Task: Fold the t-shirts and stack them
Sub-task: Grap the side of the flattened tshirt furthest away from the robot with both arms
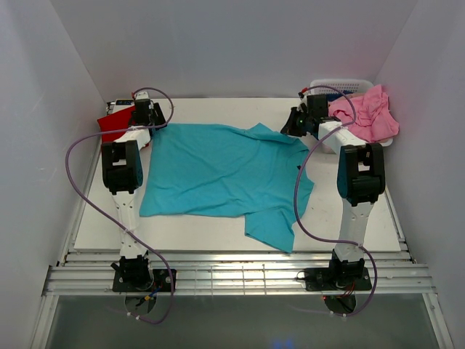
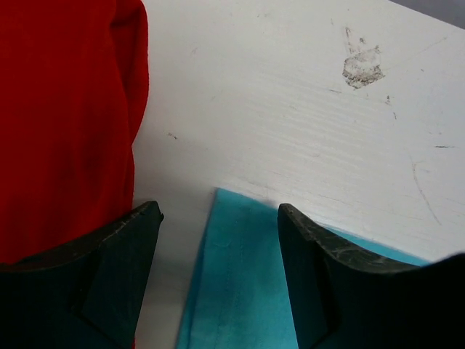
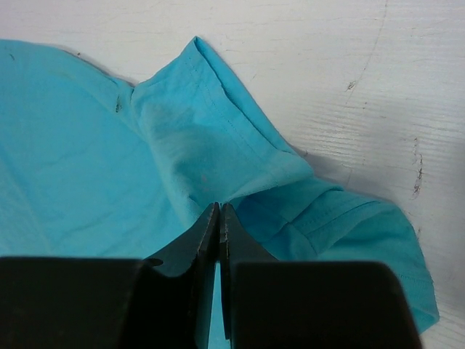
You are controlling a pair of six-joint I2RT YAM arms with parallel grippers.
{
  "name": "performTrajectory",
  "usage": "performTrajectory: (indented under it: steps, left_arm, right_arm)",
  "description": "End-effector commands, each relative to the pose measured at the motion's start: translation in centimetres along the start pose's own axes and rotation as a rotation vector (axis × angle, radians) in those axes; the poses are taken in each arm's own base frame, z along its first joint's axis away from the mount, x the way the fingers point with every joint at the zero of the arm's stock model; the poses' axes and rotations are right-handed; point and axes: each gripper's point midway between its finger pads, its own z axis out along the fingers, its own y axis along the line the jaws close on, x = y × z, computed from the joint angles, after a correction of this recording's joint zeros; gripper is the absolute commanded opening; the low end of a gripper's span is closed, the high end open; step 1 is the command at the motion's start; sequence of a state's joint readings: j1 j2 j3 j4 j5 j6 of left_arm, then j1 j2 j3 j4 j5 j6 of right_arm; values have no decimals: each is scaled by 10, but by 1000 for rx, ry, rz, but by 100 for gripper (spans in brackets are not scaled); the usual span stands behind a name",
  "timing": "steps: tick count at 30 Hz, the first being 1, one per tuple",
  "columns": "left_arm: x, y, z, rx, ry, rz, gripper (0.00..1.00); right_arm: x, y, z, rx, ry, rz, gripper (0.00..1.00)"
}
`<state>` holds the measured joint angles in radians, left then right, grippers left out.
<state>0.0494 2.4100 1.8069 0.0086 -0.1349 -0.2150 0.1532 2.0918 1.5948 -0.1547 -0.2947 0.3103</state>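
The teal t-shirt [image 1: 218, 171] lies crosswise, just right of the red t-shirt [image 1: 115, 125]. The left gripper [image 2: 218, 214] gapes (empty) over its red-side corner. The right gripper [image 3: 219, 207], at the far end, seems pinched on its sleeve.

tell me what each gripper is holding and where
The right gripper pinches the teal shirt by a bunched fold near its edge; the open left gripper holds nothing.
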Motion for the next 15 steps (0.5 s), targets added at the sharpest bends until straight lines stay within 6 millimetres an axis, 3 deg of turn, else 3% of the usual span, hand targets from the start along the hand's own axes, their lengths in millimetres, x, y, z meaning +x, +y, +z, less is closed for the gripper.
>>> performTrajectory:
  steps: [1, 4, 10, 15]
  left_arm:
    - [-24, 0, -13, 0, -24, 1, 77]
    - [-26, 0, -18, -5, -17, -4, 74]
    - [-21, -2, -22, 10, 6, -9, 52]
    - [-1, -6, -16, 21, 74, 10, 50]
  right_arm:
    - [-8, 9, -4, -23, -27, -25, 8]
    - [-10, 11, -7, -20, -34, -26, 8]
    - [-11, 12, -9, -24, -39, -22, 8]
    - [-8, 13, -10, -26, -35, -15, 8]
